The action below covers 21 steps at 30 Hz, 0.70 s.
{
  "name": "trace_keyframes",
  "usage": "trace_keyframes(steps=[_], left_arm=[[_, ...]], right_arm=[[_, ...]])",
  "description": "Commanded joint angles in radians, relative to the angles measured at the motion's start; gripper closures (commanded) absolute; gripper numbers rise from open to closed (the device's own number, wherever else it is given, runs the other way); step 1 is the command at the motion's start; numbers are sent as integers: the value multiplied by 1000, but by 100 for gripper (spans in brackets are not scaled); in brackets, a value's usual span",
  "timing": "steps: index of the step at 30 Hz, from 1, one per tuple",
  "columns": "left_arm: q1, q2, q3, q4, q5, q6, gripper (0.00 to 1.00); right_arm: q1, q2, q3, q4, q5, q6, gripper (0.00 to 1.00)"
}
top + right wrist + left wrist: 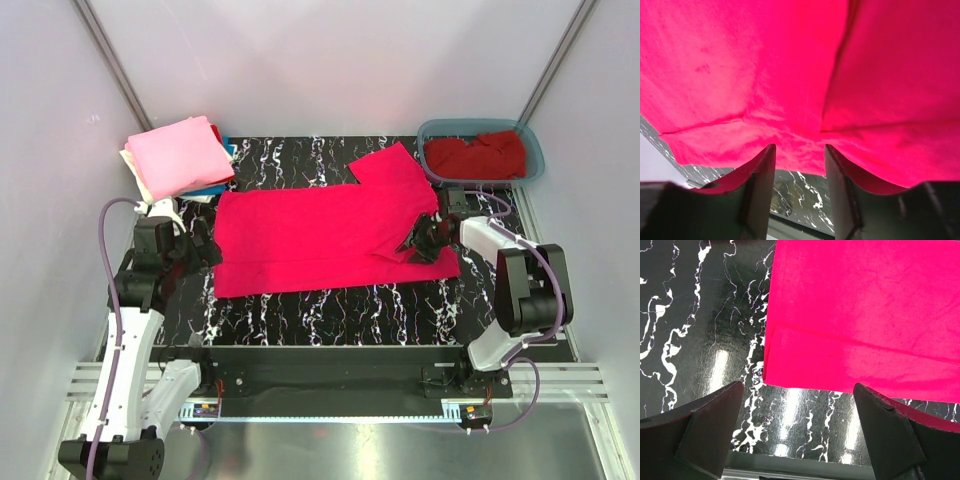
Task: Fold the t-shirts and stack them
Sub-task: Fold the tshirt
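Note:
A bright pinkish-red t-shirt (320, 235) lies spread flat on the black marbled table (330, 310), one sleeve pointing to the far right. My left gripper (207, 247) is open and empty, raised over the table just off the shirt's left hem edge (865, 315). In the left wrist view the gripper (798, 386) has bare table between its fingers. My right gripper (418, 243) sits over the shirt's right part. In the right wrist view the gripper (800, 147) is half open and closing, the edge of the cloth (765, 75) between its fingertips.
A stack of folded shirts, light pink on top (180, 155) over cream, blue and red ones, sits at the table's far left corner. A teal tub (530, 140) at the far right holds a dark red shirt (475, 155). White walls close in on both sides.

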Motion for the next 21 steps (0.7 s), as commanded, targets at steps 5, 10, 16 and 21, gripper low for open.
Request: trace_keyframes(steps=[5,10,16,21], left_arm=[[-3,-24,-1,47,-22,2,1],[-3,-23,-3,47,-22,2,1],[-3,-21,-3,47,-21,4,1],[-3,-21,-3,48,-19,2,1]], right_arm=[[16,60,39,59,-19,12,52],[19,71,42,65,-8,10,53],[23,123,70,71,-6,9,68],[25,158,92,79,-11,5,86]])
